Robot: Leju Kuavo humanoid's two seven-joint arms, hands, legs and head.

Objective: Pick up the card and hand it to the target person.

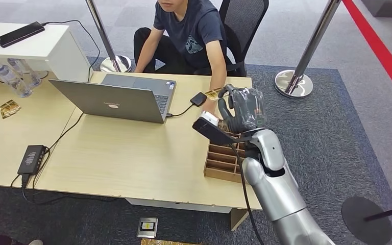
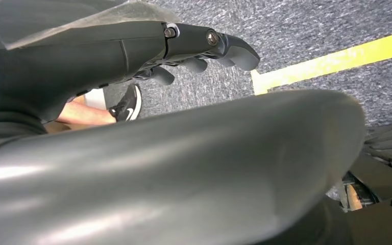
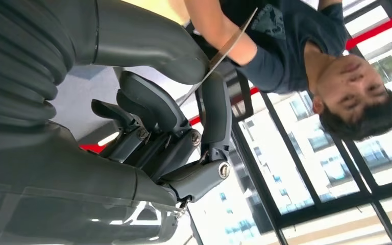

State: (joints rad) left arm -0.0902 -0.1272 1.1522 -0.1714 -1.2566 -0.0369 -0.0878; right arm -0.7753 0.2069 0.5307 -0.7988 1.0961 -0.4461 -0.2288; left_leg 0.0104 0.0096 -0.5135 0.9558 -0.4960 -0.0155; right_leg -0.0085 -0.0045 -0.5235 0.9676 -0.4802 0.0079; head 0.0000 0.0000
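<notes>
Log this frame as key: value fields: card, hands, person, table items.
card: thin, seen edge-on, pinched in right hand
right hand: raised over wooden slotted tray, toward person
left hand: hanging over carpet, fingers curled, holds nothing
person: seated behind table, arm reaching toward the card
table items: laptop, power hub, water bottles

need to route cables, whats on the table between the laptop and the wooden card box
In the head view, a small black box on a cable from the laptop lies between it and the wooden card box. The rest is bare tabletop.
</notes>
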